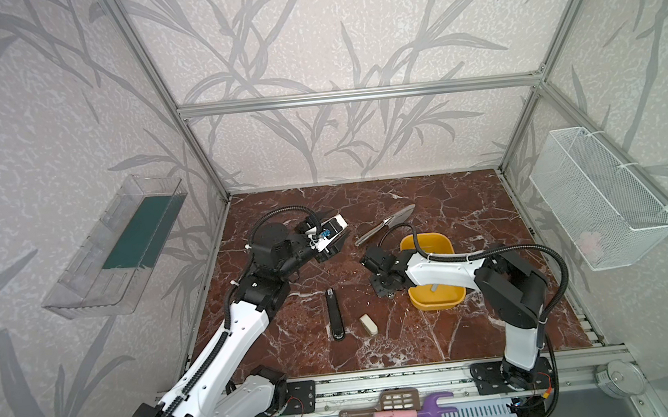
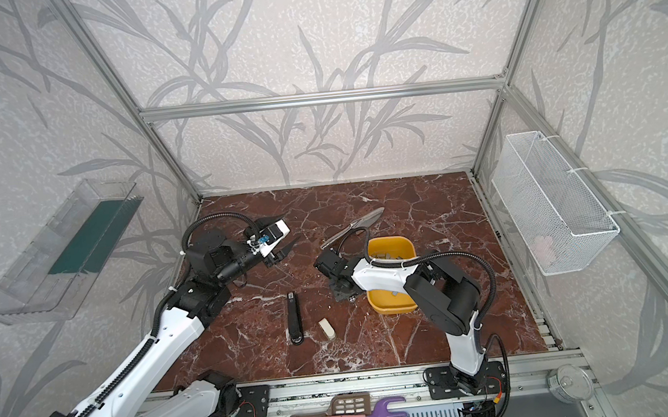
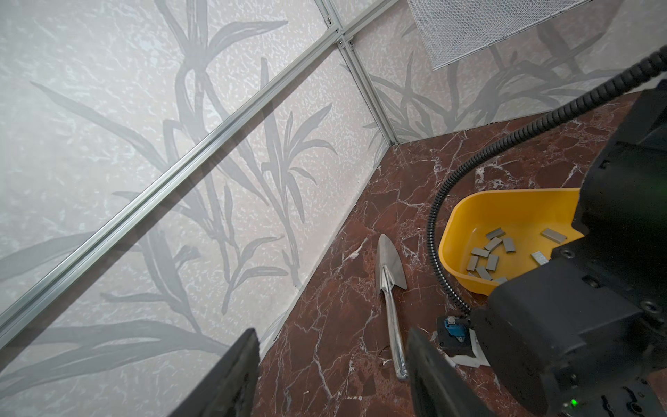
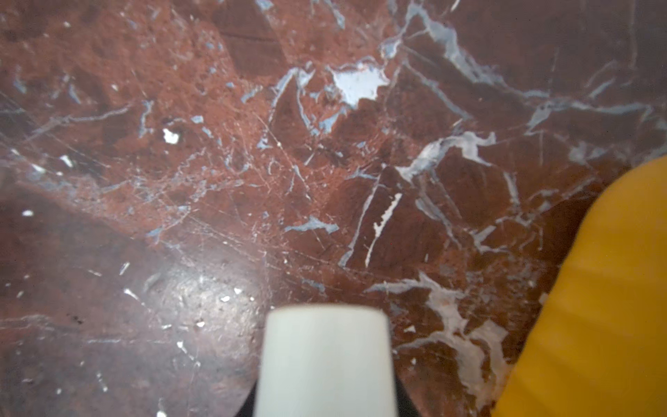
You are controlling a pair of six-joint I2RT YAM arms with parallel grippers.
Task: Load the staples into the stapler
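Grey staples (image 3: 491,246), yellow tray (image 3: 505,198), black stapler (image 1: 335,314), red-brown white-veined marble tabletop (image 1: 450,215).

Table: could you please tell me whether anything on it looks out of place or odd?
Yes: a shiny metal trowel lies on the table just behind the yellow tray holding the staples. A garden tool looks odd beside a stapling job. Nothing appears spilled or damaged.

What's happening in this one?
The right end effector hangs low over the table beside the yellow tray of staples, pinching a pale block. The left end effector is open and empty near the back. The black stapler lies untouched nearer the front.
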